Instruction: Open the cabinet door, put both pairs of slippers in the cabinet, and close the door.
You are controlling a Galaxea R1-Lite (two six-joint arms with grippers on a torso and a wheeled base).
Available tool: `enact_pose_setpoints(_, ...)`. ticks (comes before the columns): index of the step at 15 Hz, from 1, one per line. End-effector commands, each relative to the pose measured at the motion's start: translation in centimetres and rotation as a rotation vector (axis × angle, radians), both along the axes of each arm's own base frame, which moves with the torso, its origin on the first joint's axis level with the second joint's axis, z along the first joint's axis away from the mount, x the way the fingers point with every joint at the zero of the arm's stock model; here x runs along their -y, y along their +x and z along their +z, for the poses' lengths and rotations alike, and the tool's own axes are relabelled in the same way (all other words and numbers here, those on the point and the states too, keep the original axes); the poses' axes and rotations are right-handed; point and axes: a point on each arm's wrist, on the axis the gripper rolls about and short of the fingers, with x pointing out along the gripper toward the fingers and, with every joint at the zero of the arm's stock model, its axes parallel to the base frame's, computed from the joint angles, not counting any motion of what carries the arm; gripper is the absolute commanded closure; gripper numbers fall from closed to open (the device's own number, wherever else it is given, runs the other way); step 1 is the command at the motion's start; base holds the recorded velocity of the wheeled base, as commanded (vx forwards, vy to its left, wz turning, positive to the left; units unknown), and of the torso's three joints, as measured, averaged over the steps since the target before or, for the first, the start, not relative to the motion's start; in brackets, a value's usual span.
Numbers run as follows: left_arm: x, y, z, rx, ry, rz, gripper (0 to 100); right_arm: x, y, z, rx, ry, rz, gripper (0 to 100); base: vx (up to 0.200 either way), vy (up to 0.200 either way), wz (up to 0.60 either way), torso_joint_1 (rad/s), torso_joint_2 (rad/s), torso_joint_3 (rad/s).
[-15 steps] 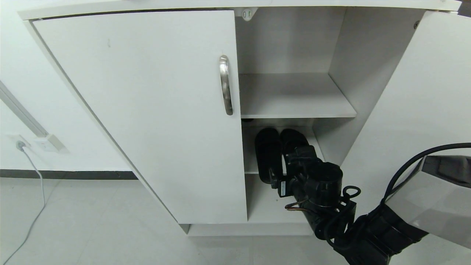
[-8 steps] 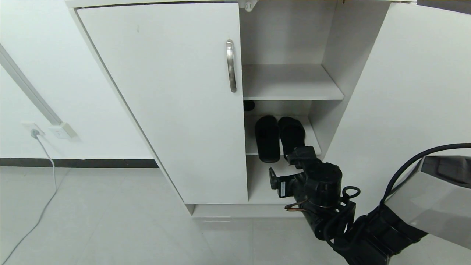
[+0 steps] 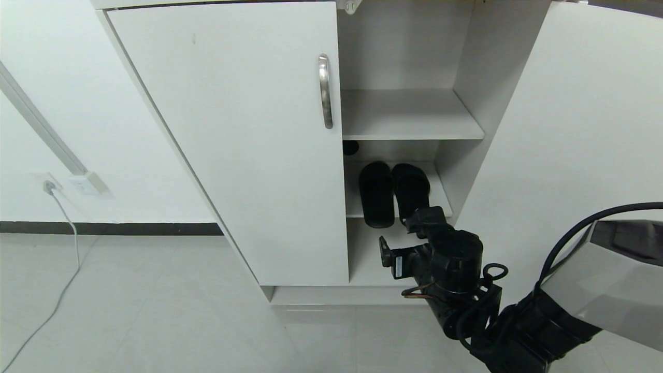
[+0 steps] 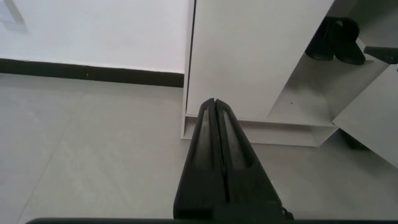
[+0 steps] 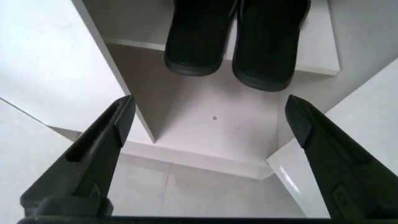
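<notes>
A pair of black slippers (image 3: pixel 393 192) lies side by side on the lower shelf of the white cabinet (image 3: pixel 409 111), whose right door (image 3: pixel 570 129) stands open. The right gripper (image 3: pixel 401 233) hangs just in front of them, fingers spread wide and empty. The left gripper (image 4: pixel 214 104) is over the floor, fingers pressed together on nothing.

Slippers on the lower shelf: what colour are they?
The slippers are plain black, clearest in the right wrist view.

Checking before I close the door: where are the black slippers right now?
Head view: the black slippers lie side by side on the lower shelf in the open right half of the cabinet, just beyond the open right gripper.
</notes>
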Motion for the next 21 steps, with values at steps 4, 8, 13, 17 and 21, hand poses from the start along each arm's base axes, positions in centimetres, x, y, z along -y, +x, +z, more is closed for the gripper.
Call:
enact_pose_setpoints(4,0.0,0.0,0.0,-0.001,0.001,0.000,100,-0.1,0.1,-0.4,-0.007,-0.007,0.001,0,0.000,0.000,0.00,0.000,0.00,0.000)
enact_pose_setpoints(8,0.0,0.0,0.0,-0.001,0.001,-0.001,100,-0.1,0.2,-0.8,-0.015,-0.015,-0.003,0,0.000,0.000,0.00,0.004,0.00,0.178)
enact_pose_setpoints(13,0.0,0.0,0.0,-0.001,0.002,0.000,100,0.0,0.3,-1.2,-0.020,-0.020,-0.006,0,0.000,0.000,0.00,0.000,0.00,0.183)
enact_pose_setpoints(17,0.0,0.0,0.0,-0.001,0.002,0.000,100,-0.1,0.4,-2.0,-0.023,-0.024,-0.006,0,0.000,0.000,0.00,0.000,0.00,0.000)
enact_pose_setpoints(21,0.0,0.0,0.0,-0.001,0.001,0.000,100,-0.2,0.4,-2.1,-0.026,-0.028,-0.005,0,0.000,0.000,0.00,0.000,0.00,0.000)
